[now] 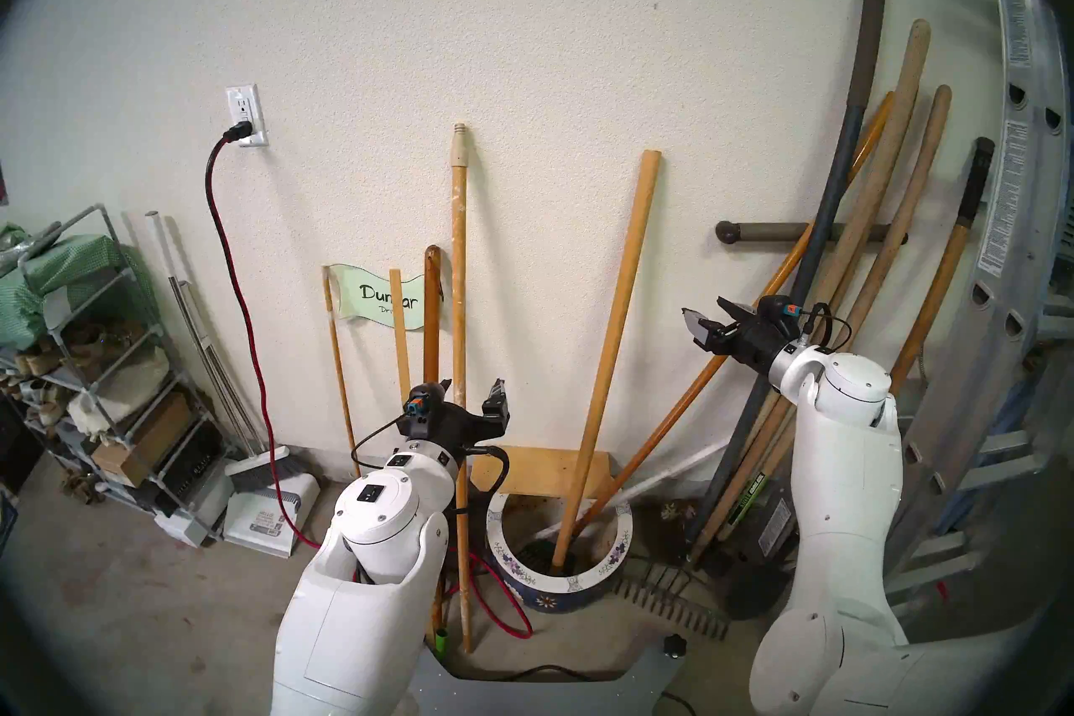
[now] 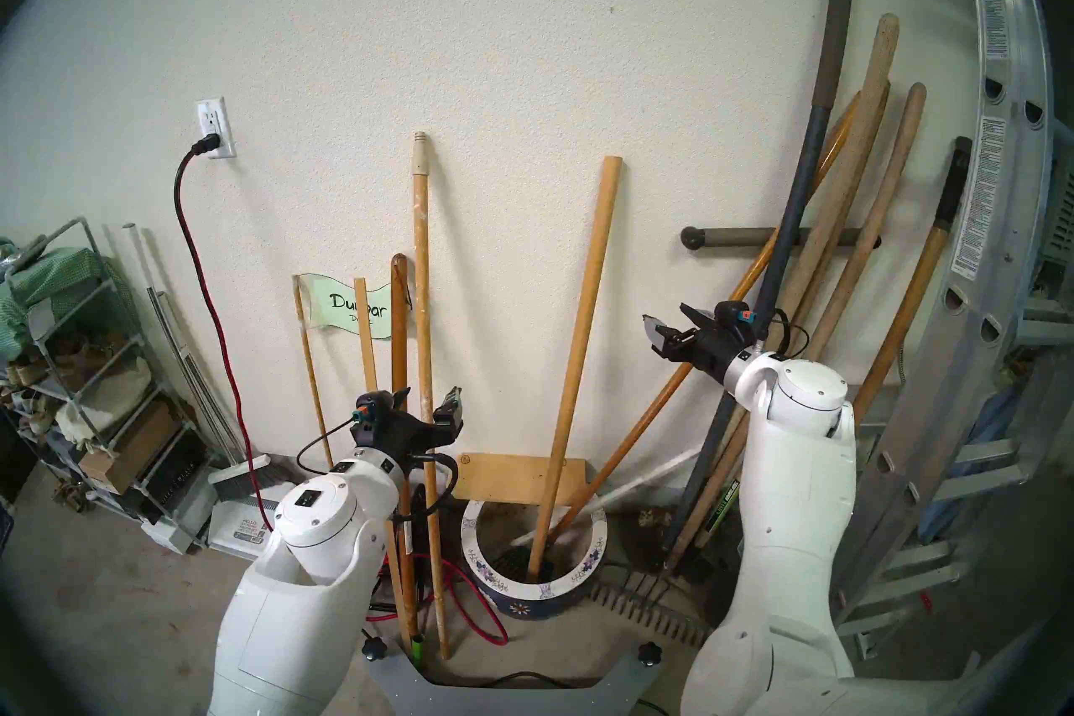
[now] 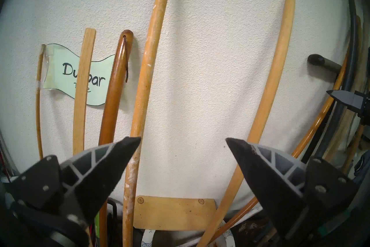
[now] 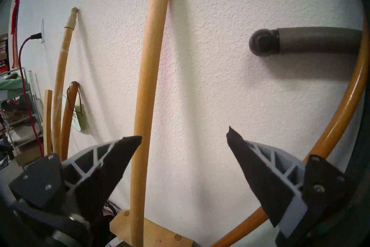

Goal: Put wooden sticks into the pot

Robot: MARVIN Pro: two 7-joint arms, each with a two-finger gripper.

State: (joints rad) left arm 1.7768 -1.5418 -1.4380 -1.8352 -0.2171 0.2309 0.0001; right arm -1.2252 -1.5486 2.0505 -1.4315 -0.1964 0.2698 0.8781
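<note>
The pot (image 1: 620, 546) (image 2: 594, 552), dark blue with a white flowered rim, stands on the floor by the wall. A plain wooden stick (image 1: 616, 337) (image 4: 148, 100) has its foot inside the pot and leans on the wall. A paint-flecked stick with a beige threaded tip (image 1: 459, 261) (image 3: 140, 120) stands on the floor left of the pot. My left gripper (image 1: 471, 390) (image 3: 183, 139) is open, and this stick stands beyond its fingers, behind one tip, untouched. My right gripper (image 1: 706, 317) (image 4: 184, 134) hangs open and empty, right of the plain stick.
A dark-brown round-topped stick (image 1: 431, 319), a flat slat and a paper sign lean left of the flecked stick. A tan board (image 1: 540, 471) stands behind the pot. An orange pole (image 1: 697, 383) also sits in the pot. Tool handles (image 1: 872, 261), a ladder (image 1: 1017, 232) and a rake (image 1: 668, 604) crowd the right; a shelf rack (image 1: 87, 349) is on the left.
</note>
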